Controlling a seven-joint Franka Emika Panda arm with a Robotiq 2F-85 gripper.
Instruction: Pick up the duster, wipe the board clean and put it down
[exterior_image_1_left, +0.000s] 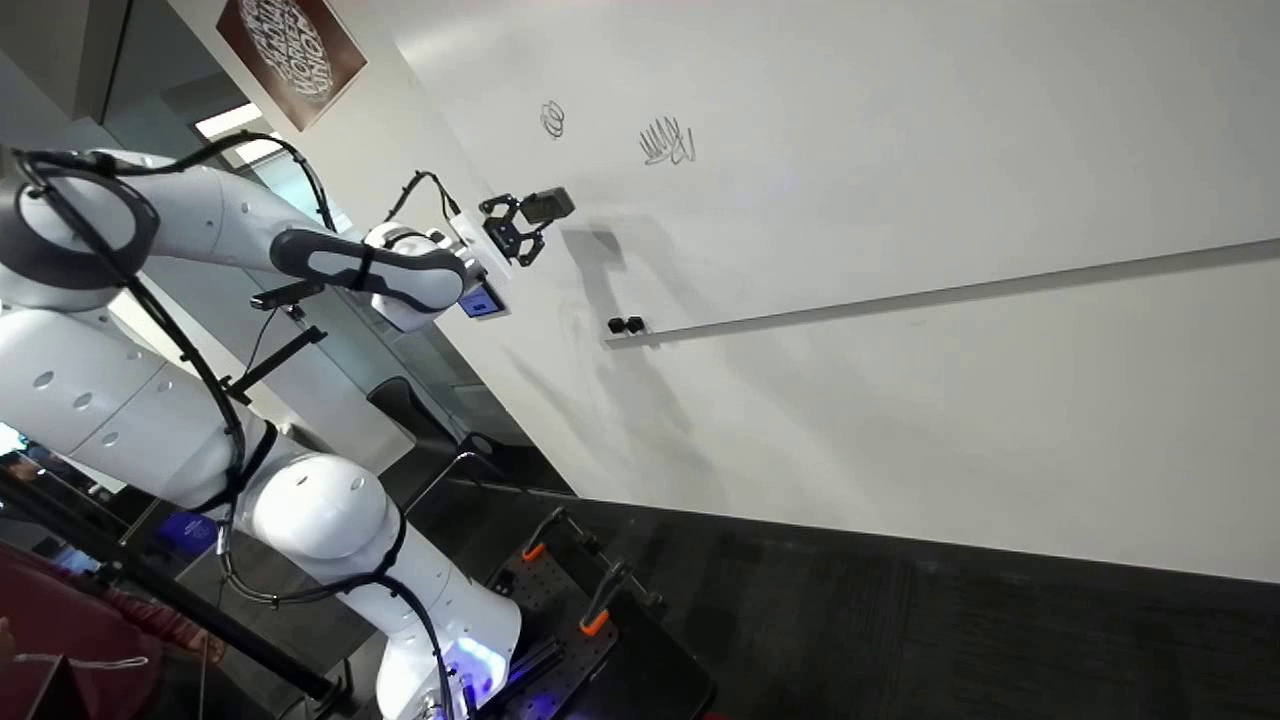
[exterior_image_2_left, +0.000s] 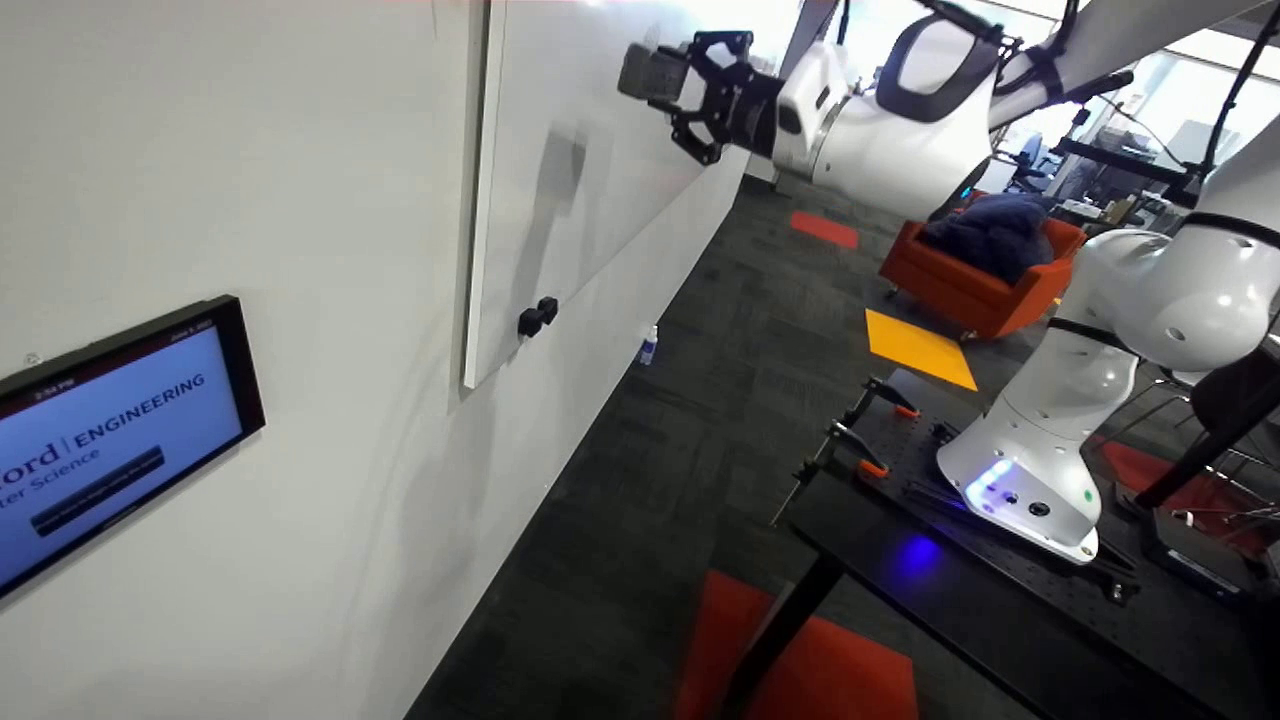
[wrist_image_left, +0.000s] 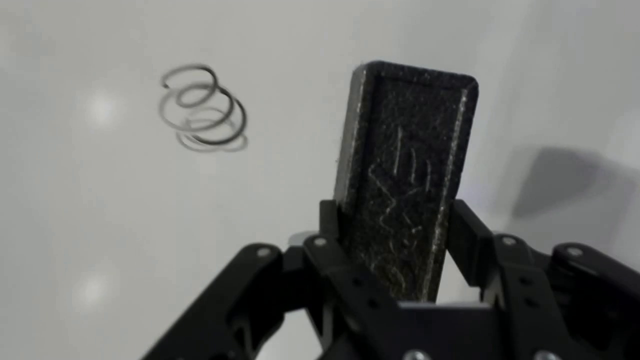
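The dark duster (wrist_image_left: 407, 150) is a rectangular block with thin light scratches on its face. My gripper (wrist_image_left: 396, 220) is shut on its sides near the lower end in the wrist view. The duster also shows in both exterior views (exterior_image_1_left: 548, 205) (exterior_image_2_left: 652, 72), held in front of the whiteboard (exterior_image_1_left: 900, 150) and seemingly apart from it, with its shadow on the board. A looped scribble (wrist_image_left: 204, 105) is left of the duster in the wrist view; it also shows in an exterior view (exterior_image_1_left: 553, 119). A zigzag scribble (exterior_image_1_left: 668, 141) is beside it.
Two small black objects (exterior_image_1_left: 626, 325) sit at the end of the board's ledge (exterior_image_1_left: 950, 290). A screen (exterior_image_2_left: 120, 440) hangs on the wall. Clamps (exterior_image_2_left: 862, 452) stick out from the robot's black table (exterior_image_2_left: 900, 560). A bottle (exterior_image_2_left: 648, 345) stands on the floor by the wall.
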